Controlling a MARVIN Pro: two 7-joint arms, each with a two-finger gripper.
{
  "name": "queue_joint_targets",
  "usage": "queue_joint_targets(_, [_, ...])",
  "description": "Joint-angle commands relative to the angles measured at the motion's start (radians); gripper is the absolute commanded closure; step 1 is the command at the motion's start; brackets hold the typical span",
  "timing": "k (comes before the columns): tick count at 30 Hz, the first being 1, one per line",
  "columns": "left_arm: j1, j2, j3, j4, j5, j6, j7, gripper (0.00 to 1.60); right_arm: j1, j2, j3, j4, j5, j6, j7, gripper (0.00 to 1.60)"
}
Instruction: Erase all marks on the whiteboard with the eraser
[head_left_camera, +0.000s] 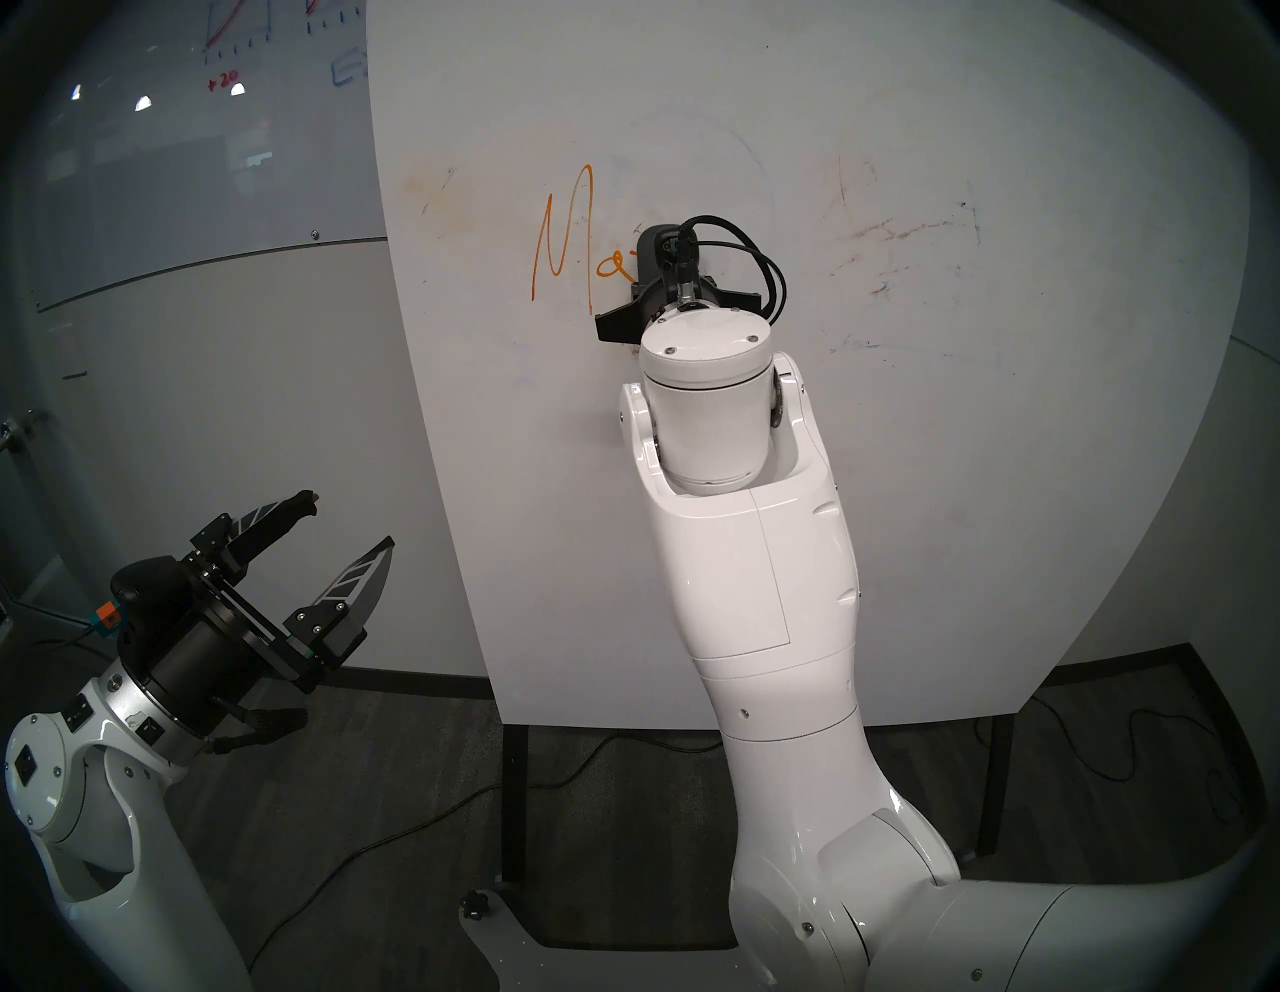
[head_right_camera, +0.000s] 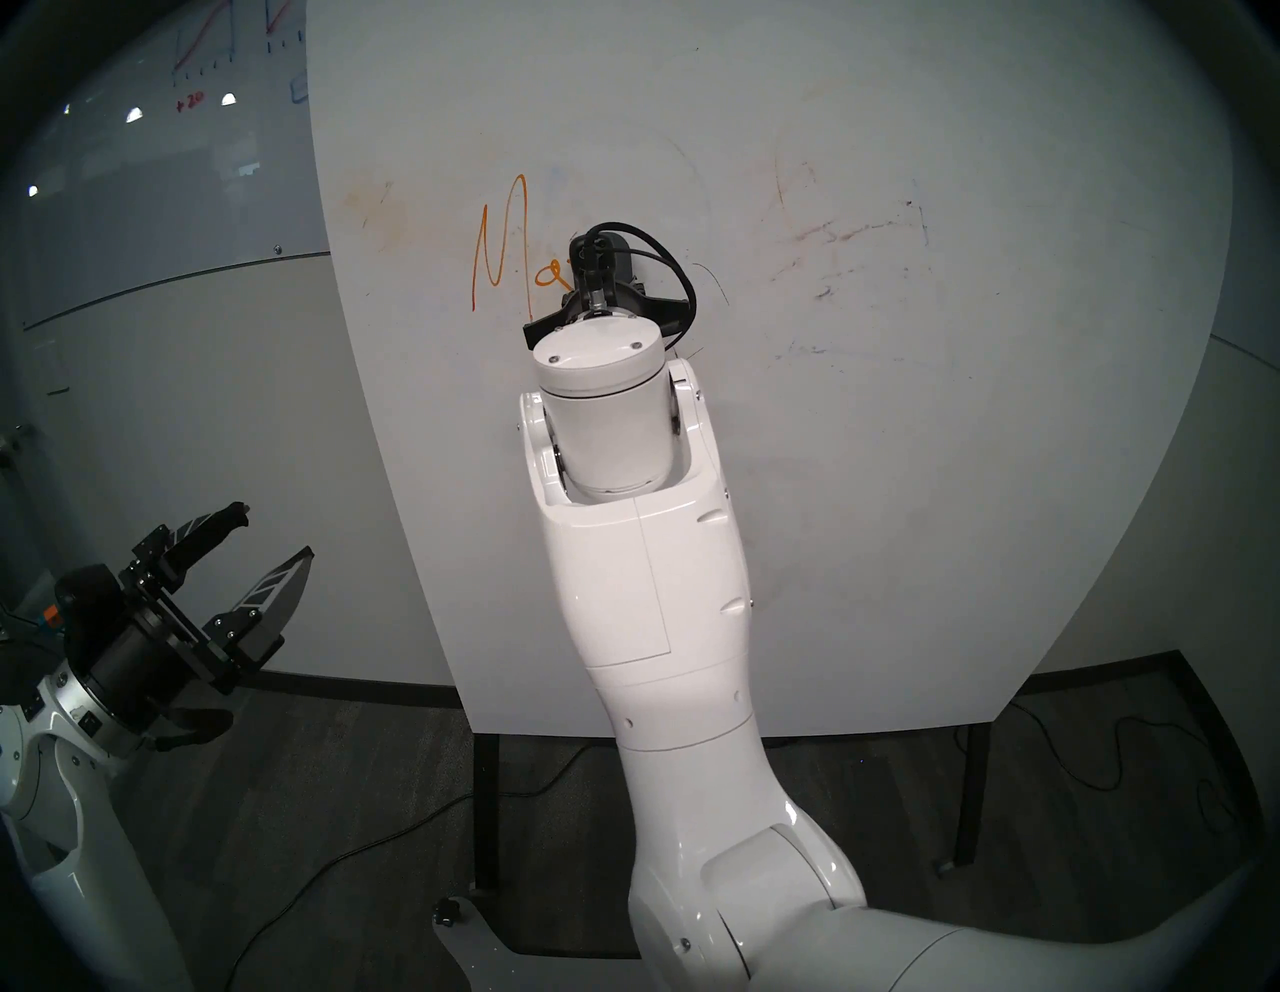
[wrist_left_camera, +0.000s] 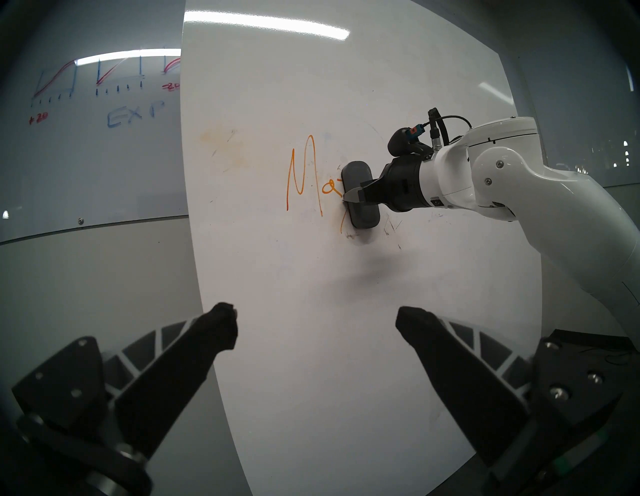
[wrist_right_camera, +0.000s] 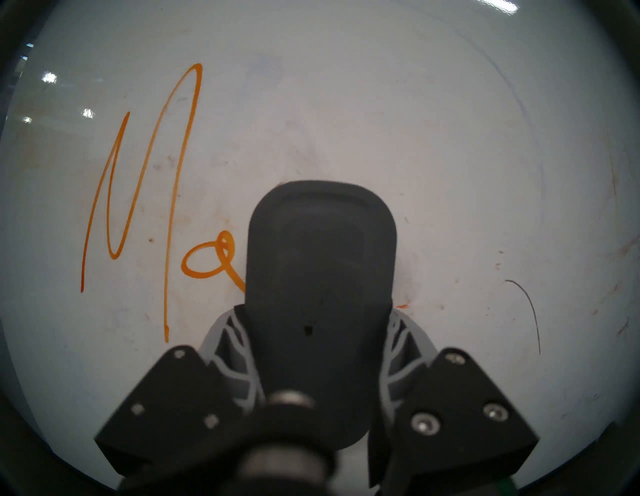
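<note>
I have the right claw clamped on the eraser, one finger on each long side, and the eraser's flat face is pressed against the whiteboard. Taking the orange letters as my landmark: the eraser stands upright just right of them, its left edge covering the tail of the small "a", with the tall "M" fully clear on its far side. A short orange stroke pokes out below the eraser. Faint dark and brownish scratches lie well to the right of the letters, and a pale brown smudge sits left of them. My left claw hangs low and left of the letters, off the board's edge, fingers spread wide and holding nothing.
</note>
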Motion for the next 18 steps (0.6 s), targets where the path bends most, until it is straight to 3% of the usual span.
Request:
queue_joint_targets(1, [0.001, 0.003, 0.003, -0.019, -0.009, 0.003, 0.003, 0.00, 0.022, -0.013, -0.052, -0.004, 0.034, -0.003, -0.016, 1.60])
queue_joint_targets(18, [0.001, 0.002, 0.002, -0.019, -0.009, 0.002, 0.002, 0.00, 0.044, -0.029, -0.132, 0.026, 0.094, -0.003, -0.079, 1.60])
